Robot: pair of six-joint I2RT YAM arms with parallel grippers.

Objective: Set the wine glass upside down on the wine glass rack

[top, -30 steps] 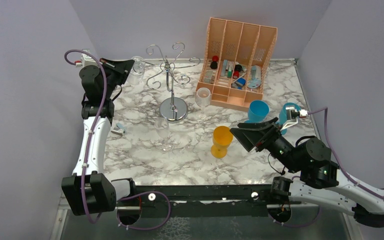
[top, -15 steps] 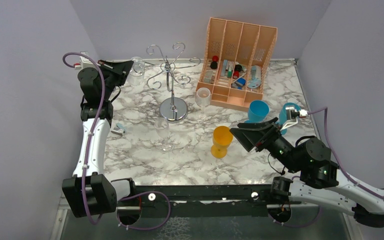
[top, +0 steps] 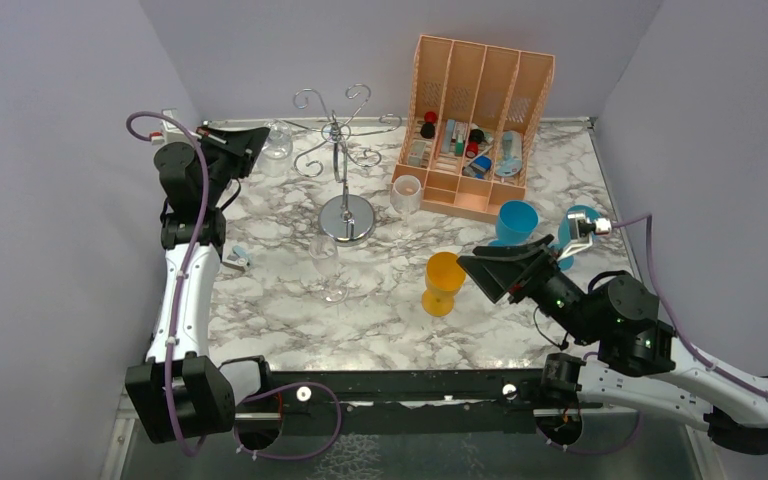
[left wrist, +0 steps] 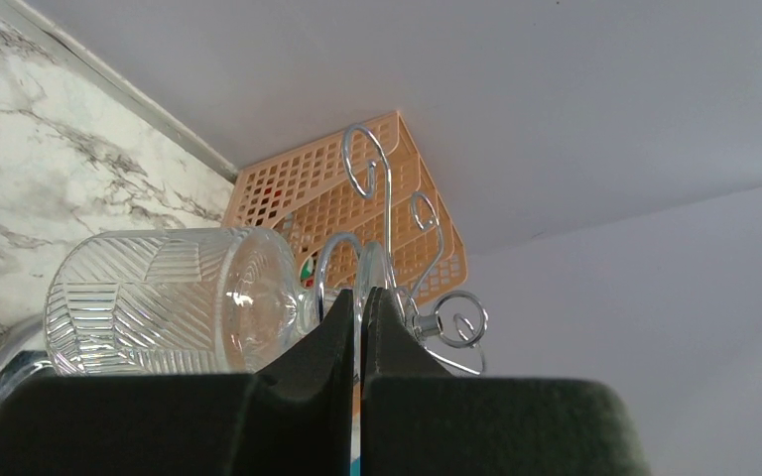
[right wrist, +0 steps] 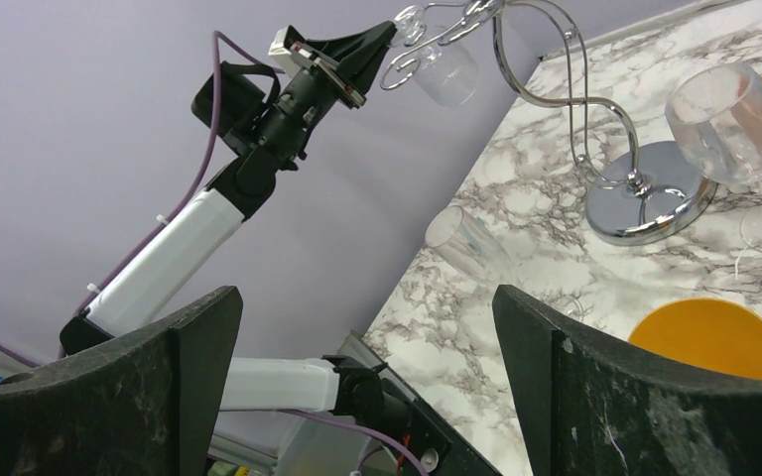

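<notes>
Your left gripper (left wrist: 359,297) has its fingers (left wrist: 329,342) pressed together on the stem of the wine glass (left wrist: 169,312), with barely a sliver of gap between them. In the left wrist view the ribbed clear bowl juts out to one side of the fingertips. The foot shows just past them, right by a curled arm of the wine glass rack (top: 348,217). From above, you've got the glass up off the worktop (top: 280,320) at the far left corner, just beside the rack's left-hand scrolls. Whether it touches the wire, I can't tell. The rack stands upright on its shiny disc base, toward the back of the marble. Your right gripper (top: 500,262) is spread wide, holding nothing, hovering on the right side just beside an orange goblet (top: 444,282). A clear glass (top: 326,262) stands in front of the rack base. Two blue cups (top: 516,220) sit beyond the right arm, and the orange organiser (top: 480,110) stands at the back wall.
</notes>
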